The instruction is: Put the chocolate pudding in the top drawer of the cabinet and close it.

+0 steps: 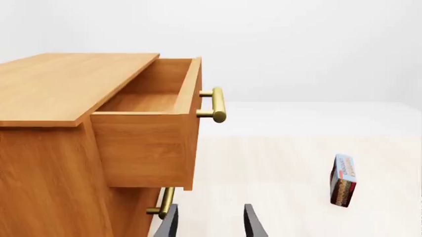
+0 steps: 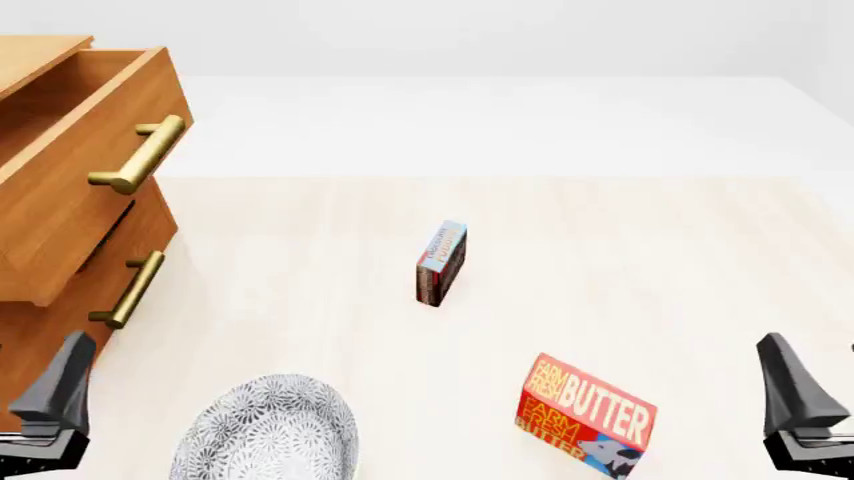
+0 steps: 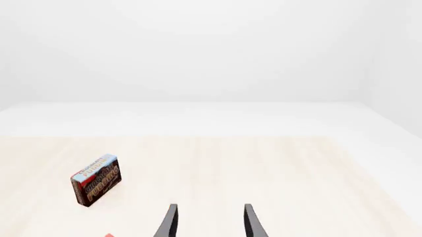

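Soft, bright light is filling every view. Everything is looking sharp, nothing is glaring, and the worktop (image 2: pixel 641 250) is showing hardly any shadows.

- Pale wooden table (image 2: pixel 641 260).
- Cabinet (image 2: pixel 54 300) stands far left.
- Chocolate pudding (image 2: pixel 441 262) stands on edge, centre.
- Butter box (image 2: pixel 587 415) near, right of centre.
- Patterned plate (image 2: pixel 267 430) near left.
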`<state>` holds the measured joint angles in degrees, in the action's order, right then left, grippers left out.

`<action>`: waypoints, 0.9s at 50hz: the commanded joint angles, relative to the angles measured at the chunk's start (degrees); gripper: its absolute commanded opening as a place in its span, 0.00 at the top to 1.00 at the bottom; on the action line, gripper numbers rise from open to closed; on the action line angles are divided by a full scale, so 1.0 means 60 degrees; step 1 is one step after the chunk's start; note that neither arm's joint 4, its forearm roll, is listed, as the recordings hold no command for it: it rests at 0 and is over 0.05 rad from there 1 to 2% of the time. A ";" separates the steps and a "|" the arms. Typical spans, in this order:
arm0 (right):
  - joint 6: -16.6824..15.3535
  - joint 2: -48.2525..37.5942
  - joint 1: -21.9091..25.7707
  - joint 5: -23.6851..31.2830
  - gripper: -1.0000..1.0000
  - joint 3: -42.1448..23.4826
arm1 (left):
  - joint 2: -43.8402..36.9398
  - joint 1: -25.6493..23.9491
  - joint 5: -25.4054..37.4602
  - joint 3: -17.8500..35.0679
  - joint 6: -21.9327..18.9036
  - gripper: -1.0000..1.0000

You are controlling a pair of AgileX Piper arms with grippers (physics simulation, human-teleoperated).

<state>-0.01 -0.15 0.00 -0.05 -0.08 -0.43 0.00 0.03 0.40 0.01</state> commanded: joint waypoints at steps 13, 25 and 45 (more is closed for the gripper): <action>-0.0001 -0.0048 -0.0002 -0.0014 0.00 -0.0025 | -0.0085 0.0032 -0.0070 -0.0052 -0.0032 0.00; -0.0013 -0.0036 0.0002 -0.0015 0.00 -0.0027 | -0.0385 -0.0149 0.0482 0.0811 -0.0376 0.00; 0.0003 -0.0130 0.0003 -0.0028 0.00 -0.0023 | -0.1786 -0.0676 0.0898 0.2902 -0.1322 0.00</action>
<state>-0.04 -0.66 0.02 -0.13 -0.23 -7.31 -2.97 3.76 11.38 -5.33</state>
